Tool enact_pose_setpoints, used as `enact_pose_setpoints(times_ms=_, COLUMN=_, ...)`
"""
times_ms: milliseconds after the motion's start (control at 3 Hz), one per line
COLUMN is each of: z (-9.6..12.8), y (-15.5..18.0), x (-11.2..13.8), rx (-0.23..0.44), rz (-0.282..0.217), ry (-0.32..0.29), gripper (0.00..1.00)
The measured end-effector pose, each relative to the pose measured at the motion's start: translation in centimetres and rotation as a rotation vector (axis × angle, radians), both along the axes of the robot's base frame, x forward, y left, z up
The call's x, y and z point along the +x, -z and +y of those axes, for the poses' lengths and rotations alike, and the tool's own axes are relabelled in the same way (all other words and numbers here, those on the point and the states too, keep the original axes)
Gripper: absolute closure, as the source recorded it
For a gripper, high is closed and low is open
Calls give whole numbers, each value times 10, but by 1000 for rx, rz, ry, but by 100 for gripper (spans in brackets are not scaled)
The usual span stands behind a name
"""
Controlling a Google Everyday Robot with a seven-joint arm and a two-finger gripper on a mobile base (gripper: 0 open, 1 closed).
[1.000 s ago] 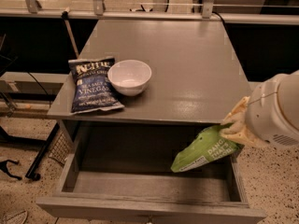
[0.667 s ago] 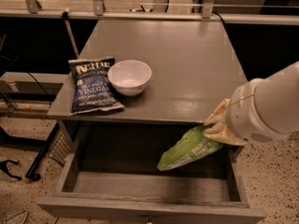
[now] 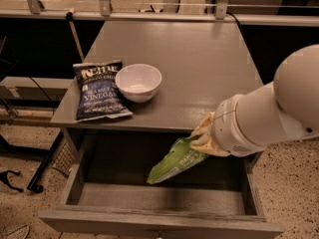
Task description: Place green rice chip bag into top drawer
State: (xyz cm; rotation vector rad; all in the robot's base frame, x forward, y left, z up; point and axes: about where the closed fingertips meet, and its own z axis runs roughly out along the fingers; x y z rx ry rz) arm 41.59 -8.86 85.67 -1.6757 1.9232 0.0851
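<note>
**Green rice chip bag (image 3: 177, 163) shifted further over top drawer (image 3: 159, 226)**

The bag was carried sideways with the gripper (image 3: 202, 138), toward the drawer's middle. Its upper end was clamped between the fingers, and the rest hung slanting below the gripper, over the open drawer. Beyond the gripper, a blue chip bag (image 3: 99, 91) and a white bowl (image 3: 138, 81) were noted on the table (image 3: 199, 59).

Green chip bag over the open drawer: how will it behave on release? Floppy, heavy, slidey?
Likely floppy: the green rice chip bag hangs slanted from one end in the gripper, over the top drawer. Probably light, since that end pinch carries it. Flat pouch, so it should flop down rather than roll.
</note>
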Motion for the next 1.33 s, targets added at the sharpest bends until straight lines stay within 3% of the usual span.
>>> enact_pose_setpoints(times_ms=333, z=1, y=0, x=0, rx=3, rz=-1, ry=-1, gripper=100)
enact_pose_setpoints(times_ms=1000, z=3, y=2, x=1, rx=4, rz=3, ry=-6, gripper=54)
enact_pose_setpoints(times_ms=1333, z=4, y=3, x=1, rx=4, rz=5, ry=-9, gripper=23)
